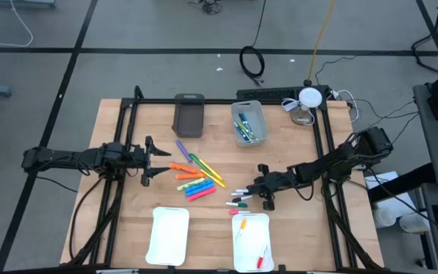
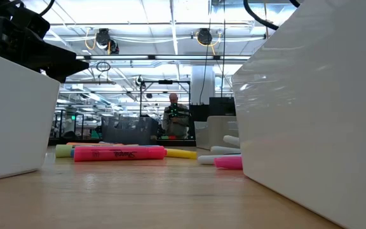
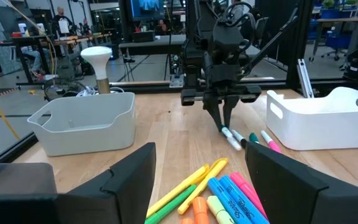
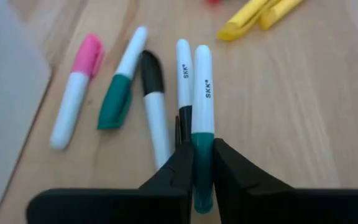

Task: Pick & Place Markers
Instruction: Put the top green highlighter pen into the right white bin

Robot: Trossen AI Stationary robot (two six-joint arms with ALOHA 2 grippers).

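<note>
High view: your right tool (image 1: 265, 190) sits low over the cluster of thin white-barrelled markers (image 1: 239, 196) on the wooden surface (image 1: 128, 221), just above the right white tray (image 1: 250, 247), which already holds a few markers. Your left tool (image 1: 152, 161) hangs at the left side of the surface, beside the pile of chunky markers (image 1: 195, 179) and clear of it. A clear bin (image 1: 249, 122) at the far edge holds several more markers; a grey bin (image 1: 189, 115) stands beside it.

Low view: you see chunky pink and yellow markers (image 2: 119, 153) lying flat between the two tray walls, with a person (image 2: 175, 117) in the room well behind.

Left wrist view: the left tool's fingers (image 3: 129, 180) stand wide apart with nothing between them; chunky yellow, blue and pink markers (image 3: 219, 193) lie just ahead. Across the surface the right tool (image 3: 224, 118) points down onto the thin markers.

Right wrist view: the right tool (image 4: 202, 168) is closed to a narrow gap, pinching the green-capped marker (image 4: 202, 118) at its cap. That marker is held just off the surface, touching a black-capped one (image 4: 183, 78) alongside it. Three more thin markers lie nearby.
</note>
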